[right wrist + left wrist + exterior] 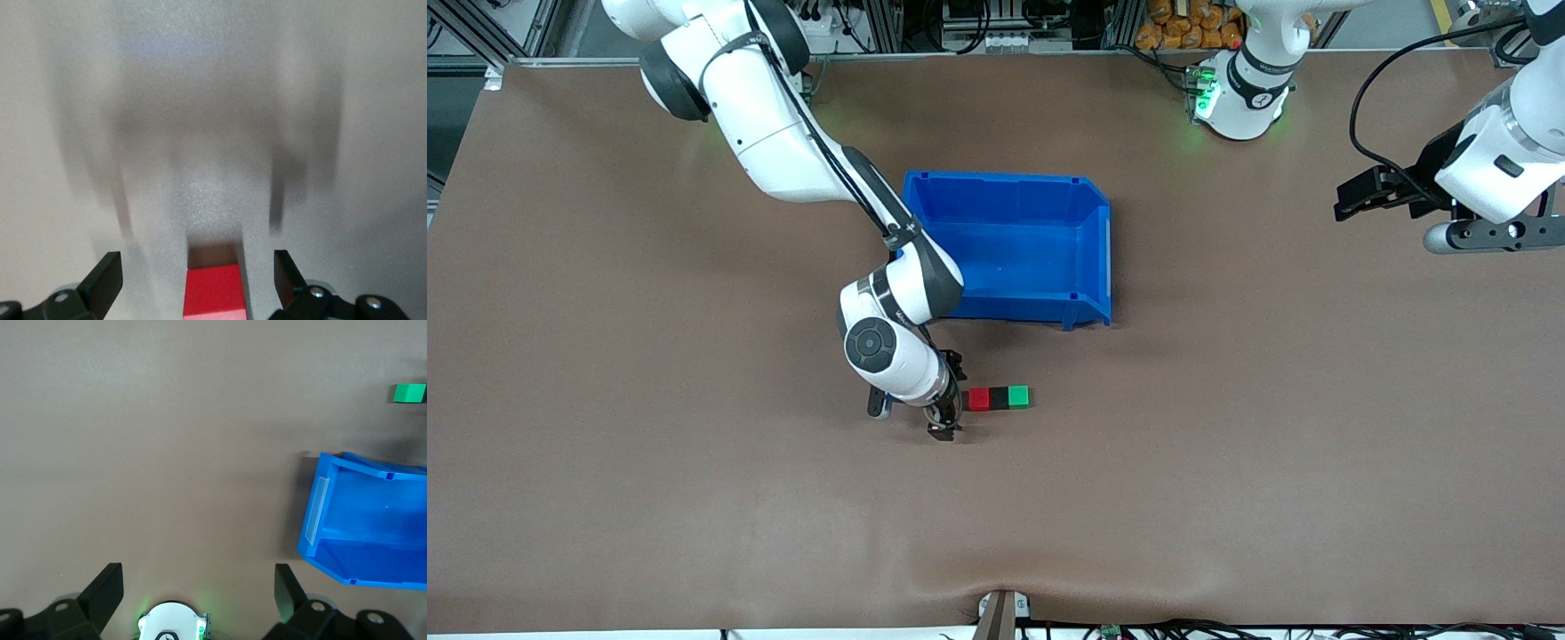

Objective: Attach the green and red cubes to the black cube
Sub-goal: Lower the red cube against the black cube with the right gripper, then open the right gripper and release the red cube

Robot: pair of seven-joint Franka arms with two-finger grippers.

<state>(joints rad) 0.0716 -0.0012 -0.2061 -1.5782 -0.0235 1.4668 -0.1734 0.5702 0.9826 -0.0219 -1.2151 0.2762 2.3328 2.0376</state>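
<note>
The red cube (979, 399), the black cube (999, 398) and the green cube (1018, 396) lie in one touching row on the table, black in the middle, nearer to the front camera than the blue bin. My right gripper (948, 400) is low at the red end of the row and open. In the right wrist view the red cube (212, 290) lies between the spread fingers of the right gripper (195, 267), touching neither. My left gripper (1356, 196) waits open in the air over the left arm's end of the table. The left wrist view shows the left gripper (198, 580) and, far off, the green cube (408, 393).
A big blue bin (996, 176) stands empty at mid-table, farther from the front camera than the cubes; it also shows in the left wrist view (315, 510). The brown mat (694, 498) covers the table.
</note>
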